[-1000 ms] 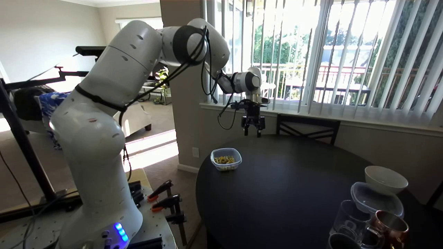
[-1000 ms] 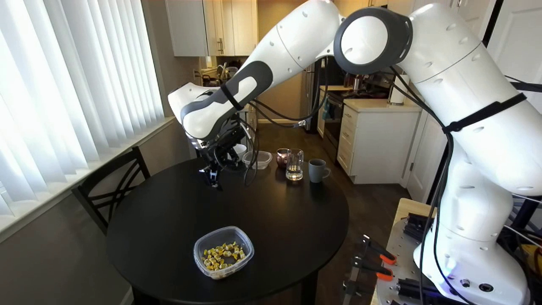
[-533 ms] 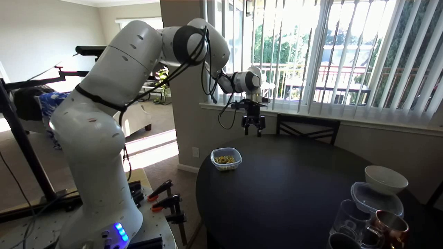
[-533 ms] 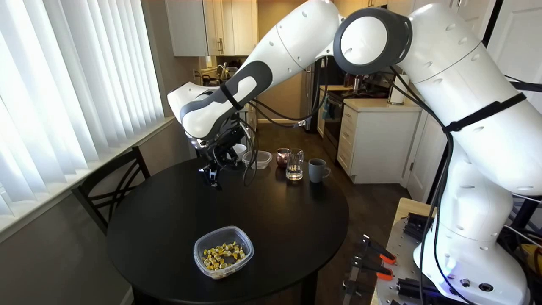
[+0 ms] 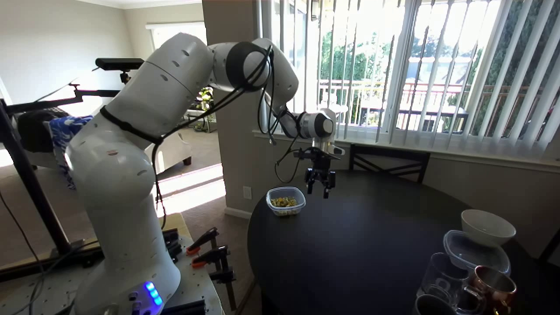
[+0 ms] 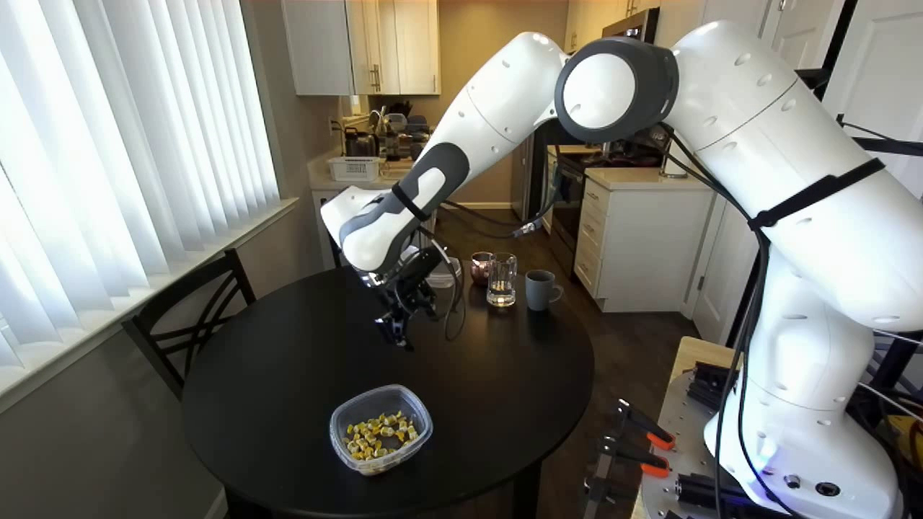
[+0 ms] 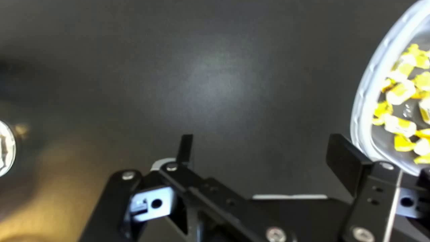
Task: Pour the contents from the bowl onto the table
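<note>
Hangs lower than a moment ago and nearer the bowl [image 6: 378, 404] of yellow bits [image 6: 369, 435], upright on the table [image 6: 288, 389], with pincer [image 5: 318, 194] spread wide around nothing, so probably readies a grasp before any pouring.

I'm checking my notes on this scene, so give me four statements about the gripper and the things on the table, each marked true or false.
1. The yellow pieces are inside a plastic tub. True.
2. The tub is being held. False: the gripper is open and apart from it.
3. A glass mug stands beside a grey mug. True.
4. The grey mug lies on its side. False: it stands upright on the table.
</note>
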`<action>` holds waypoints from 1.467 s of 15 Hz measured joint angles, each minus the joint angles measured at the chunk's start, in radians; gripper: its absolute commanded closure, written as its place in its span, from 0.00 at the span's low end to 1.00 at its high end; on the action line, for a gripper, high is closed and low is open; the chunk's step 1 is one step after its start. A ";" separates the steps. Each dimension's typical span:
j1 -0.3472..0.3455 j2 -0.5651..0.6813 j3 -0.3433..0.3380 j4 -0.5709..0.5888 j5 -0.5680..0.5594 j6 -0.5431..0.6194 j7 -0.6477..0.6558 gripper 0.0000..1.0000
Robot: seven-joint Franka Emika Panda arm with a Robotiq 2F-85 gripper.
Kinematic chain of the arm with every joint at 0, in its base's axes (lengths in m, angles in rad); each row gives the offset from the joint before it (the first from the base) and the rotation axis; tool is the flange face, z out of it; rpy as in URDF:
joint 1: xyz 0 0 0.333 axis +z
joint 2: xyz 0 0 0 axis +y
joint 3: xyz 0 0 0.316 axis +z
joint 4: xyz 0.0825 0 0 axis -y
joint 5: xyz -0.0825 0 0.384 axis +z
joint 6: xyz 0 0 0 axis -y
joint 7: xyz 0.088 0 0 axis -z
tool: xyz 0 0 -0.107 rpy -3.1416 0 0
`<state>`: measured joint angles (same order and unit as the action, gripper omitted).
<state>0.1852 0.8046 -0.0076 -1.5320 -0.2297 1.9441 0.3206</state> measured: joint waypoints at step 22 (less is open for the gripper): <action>-0.114 -0.019 0.165 -0.328 0.582 0.433 -0.249 0.00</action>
<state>0.0712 0.7857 0.1577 -1.8603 0.3524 2.3771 0.0717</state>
